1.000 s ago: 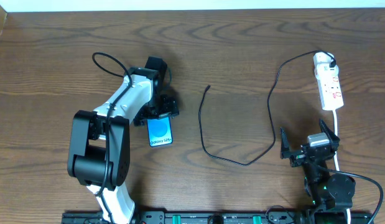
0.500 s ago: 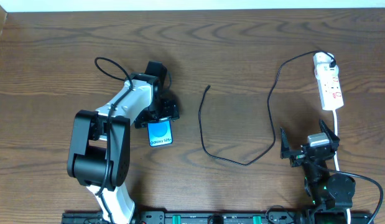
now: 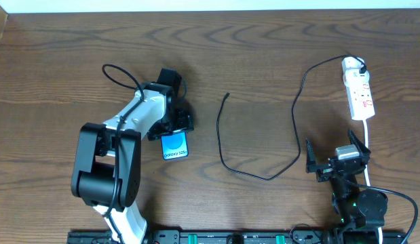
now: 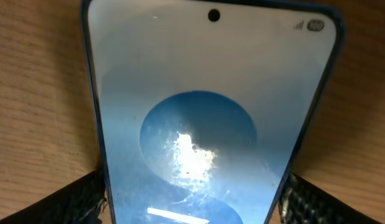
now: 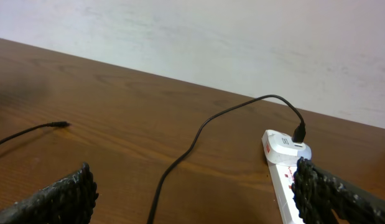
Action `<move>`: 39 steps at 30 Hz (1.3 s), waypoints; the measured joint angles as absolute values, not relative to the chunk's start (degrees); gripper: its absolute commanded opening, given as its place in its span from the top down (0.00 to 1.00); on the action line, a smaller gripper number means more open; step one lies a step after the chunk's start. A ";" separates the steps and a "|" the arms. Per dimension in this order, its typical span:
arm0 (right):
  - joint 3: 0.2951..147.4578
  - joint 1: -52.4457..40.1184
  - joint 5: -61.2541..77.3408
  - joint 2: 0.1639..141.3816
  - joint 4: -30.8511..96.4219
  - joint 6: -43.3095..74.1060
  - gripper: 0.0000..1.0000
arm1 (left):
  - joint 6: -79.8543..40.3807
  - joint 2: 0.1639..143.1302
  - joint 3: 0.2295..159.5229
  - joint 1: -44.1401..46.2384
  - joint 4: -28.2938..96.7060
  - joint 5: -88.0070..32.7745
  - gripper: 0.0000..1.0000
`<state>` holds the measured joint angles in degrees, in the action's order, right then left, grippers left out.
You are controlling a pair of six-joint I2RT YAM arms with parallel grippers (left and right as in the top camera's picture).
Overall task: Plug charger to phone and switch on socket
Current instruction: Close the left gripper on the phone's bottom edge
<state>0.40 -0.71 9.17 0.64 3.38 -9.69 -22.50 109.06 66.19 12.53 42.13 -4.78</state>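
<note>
The phone (image 3: 174,145) lies flat on the table, its light blue screen with a darker blue circle facing up. It fills the left wrist view (image 4: 204,112). My left gripper (image 3: 173,127) is at the phone's far end, with a finger against each long edge (image 4: 192,202). The charger's black cable (image 3: 219,135) curves across the middle of the table. Its free tip (image 3: 227,95) lies right of the phone, and its plug (image 3: 362,68) sits in the socket, a white power strip (image 3: 357,91). My right gripper (image 3: 337,163) is open and empty, below the strip.
In the right wrist view (image 5: 192,199) the open fingers frame the cable (image 5: 198,137), its tip (image 5: 58,124) and the strip's end (image 5: 282,149). The strip's white cord (image 3: 368,146) runs down past my right arm. A pale wall lies behind the table's far edge.
My left gripper has shifted slightly towards the phone and its fingers have narrowed onto the phone's edges. The phone, the cable and my right arm have not moved.
</note>
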 measured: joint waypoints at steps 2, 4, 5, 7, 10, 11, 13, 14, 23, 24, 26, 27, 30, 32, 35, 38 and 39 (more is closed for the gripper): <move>0.40 -0.71 9.17 0.64 3.38 -9.69 0.01 | -22.63 108.97 66.08 12.53 42.11 -4.80 0.25; 0.40 -0.71 9.17 0.64 3.38 -9.69 0.01 | -22.68 108.88 66.08 12.56 42.11 -4.75 0.31; 0.40 -0.71 9.17 0.64 3.38 -9.67 0.01 | -22.52 108.86 66.08 12.56 42.11 -4.78 0.31; 0.40 -0.71 9.17 0.64 3.38 -9.69 0.01 | -22.46 108.84 66.08 12.53 42.11 -4.80 0.32; 0.40 -0.71 9.17 0.64 3.38 -9.69 0.01 | -22.48 108.84 66.08 12.53 42.11 -4.80 0.33; 0.38 -0.71 9.17 0.64 3.38 -9.67 0.01 | -22.48 108.81 66.08 12.53 42.11 -4.80 0.33; 0.40 -0.71 9.17 0.64 3.38 -9.69 0.01 | -22.48 108.75 66.08 12.53 42.17 -4.80 0.33; 0.40 -0.71 9.17 0.64 3.38 -9.69 0.01 | -22.48 108.75 66.08 12.53 42.17 -4.80 0.33; 0.40 -0.71 9.17 0.64 3.38 -9.69 0.01 | -22.50 107.77 66.11 12.53 45.54 -5.61 0.33; 0.40 -0.71 9.17 0.64 3.38 -9.69 0.01 | -22.50 107.33 66.11 12.53 45.67 -5.65 0.33; 0.40 -0.71 9.17 0.64 3.38 -9.69 0.01 | -22.50 106.10 66.11 12.53 45.93 -5.67 0.33; 0.40 -0.71 9.17 0.64 3.38 -9.69 0.01 | -22.50 105.12 66.11 12.53 46.09 -5.67 0.33; 0.40 -0.71 9.17 0.64 3.38 -9.69 0.01 | -22.55 103.37 66.13 12.53 46.09 -5.67 0.33; 0.40 -0.71 9.17 0.64 3.38 -9.69 0.01 | -22.68 103.04 66.13 12.53 46.09 -5.87 0.33; 0.40 -0.71 9.17 0.64 3.38 -9.69 0.01 | -22.70 103.07 66.13 12.53 46.11 -6.50 0.33; 0.40 -0.71 9.17 0.64 3.38 -9.67 0.01 | -22.72 103.04 66.13 12.53 46.13 -8.01 0.33; 0.40 -0.71 9.17 0.64 3.38 -9.69 0.01 | -22.72 103.04 66.13 12.53 46.11 -8.75 0.33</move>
<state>0.40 -0.71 9.17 0.64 3.38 -9.69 -22.72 103.04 66.13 12.53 46.11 -8.75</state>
